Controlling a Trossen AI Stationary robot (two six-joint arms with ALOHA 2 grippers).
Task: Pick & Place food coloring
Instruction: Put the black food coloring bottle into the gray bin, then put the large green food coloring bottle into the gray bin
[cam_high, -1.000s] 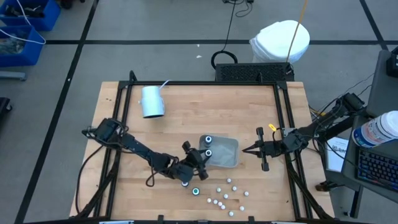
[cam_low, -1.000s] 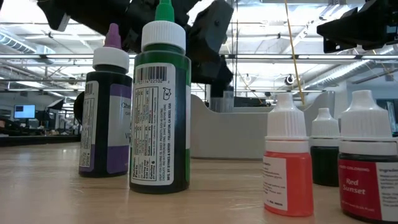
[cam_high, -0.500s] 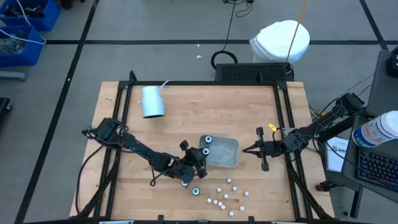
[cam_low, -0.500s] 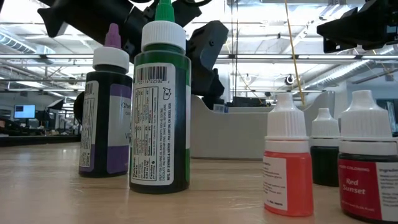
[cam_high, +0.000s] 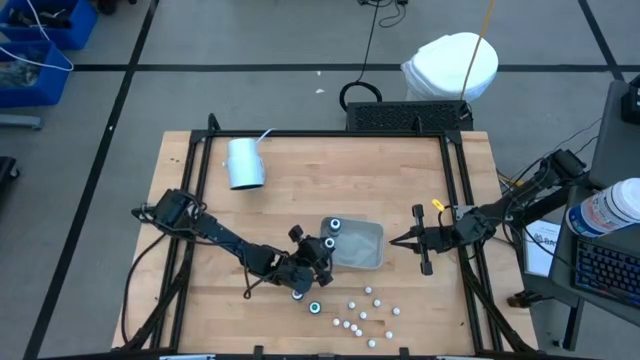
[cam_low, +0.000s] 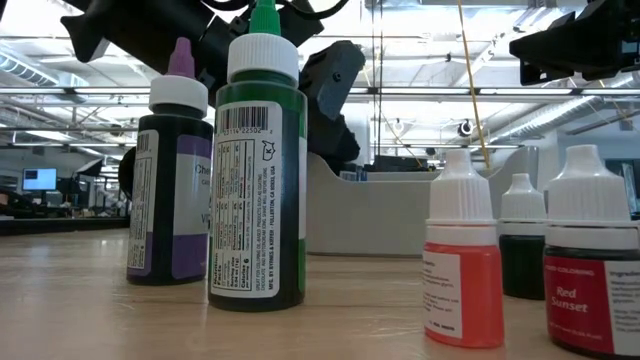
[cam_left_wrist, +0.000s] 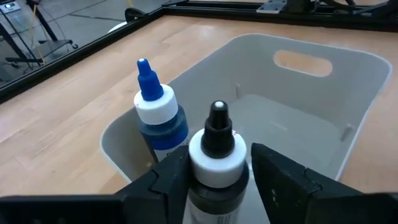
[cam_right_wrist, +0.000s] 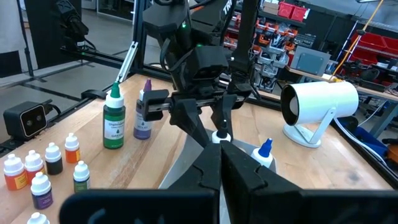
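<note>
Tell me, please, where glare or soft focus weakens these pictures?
Low view: bright ceiling lights wash out the background; the green bottle is crisp, the gray tray behind is softer. Left wrist view: the black-tipped bottle up close is slightly soft. High view: evenly lit.

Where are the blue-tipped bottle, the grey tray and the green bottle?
blue-tipped bottle (cam_left_wrist: 153, 111), left wrist view, on its white cap.
grey tray (cam_left_wrist: 323, 106), left wrist view, on its far wall.
green bottle (cam_low: 258, 190), low view, on its label.

Grey floor (cam_high: 250, 40) crossed by dark lines. Blue bins (cam_high: 40, 45) stacked at one corner. Wood table (cam_high: 300, 170) framed in black. Ceiling lights (cam_low: 420, 30) and red shelving (cam_right_wrist: 373, 46) seen beyond.
</note>
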